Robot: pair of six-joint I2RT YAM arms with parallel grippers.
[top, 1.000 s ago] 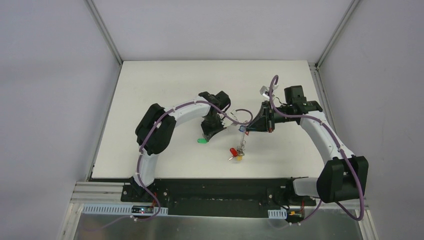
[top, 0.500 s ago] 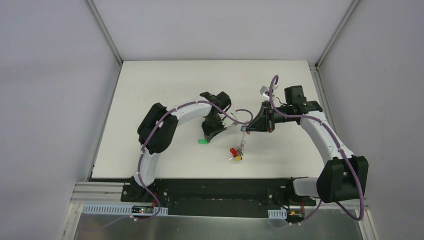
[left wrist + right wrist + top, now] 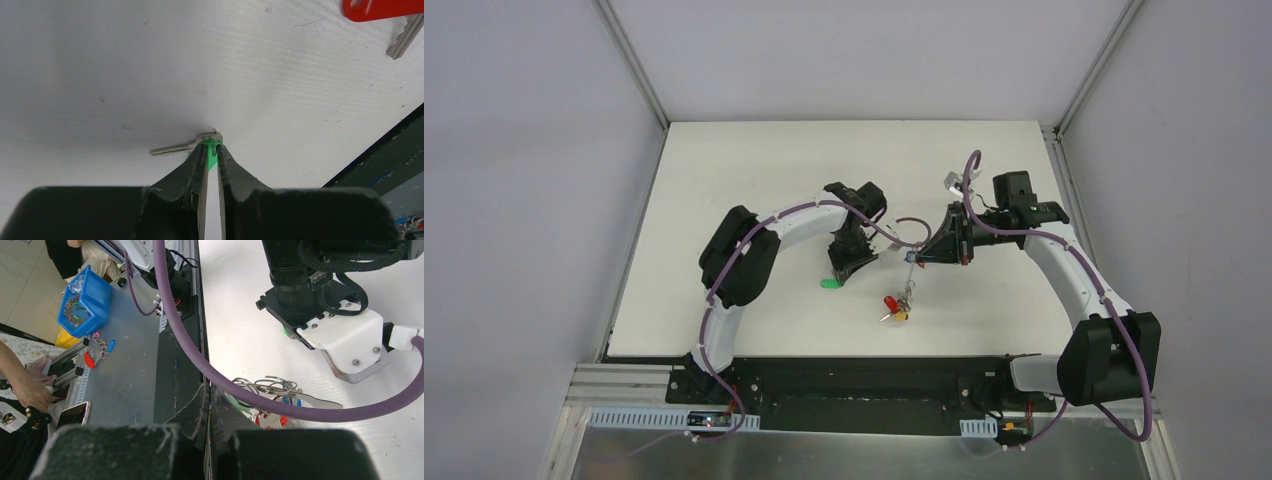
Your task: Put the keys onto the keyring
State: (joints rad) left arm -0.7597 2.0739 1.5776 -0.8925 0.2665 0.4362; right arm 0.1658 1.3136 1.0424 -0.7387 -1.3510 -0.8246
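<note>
The left hand (image 3: 210, 145) was shut a moment ago. Now its fingers are a tiny bit apart. The green key (image 3: 172, 148) lies on the table (image 3: 100, 75) right at its tips, and green shows through the crack. I think it is getting ready to pick that key up.

The right hand (image 3: 209, 390) is pinched together and looks to hold the keyring (image 3: 270, 386) at its tips.

I can read no words anywhere.
</note>
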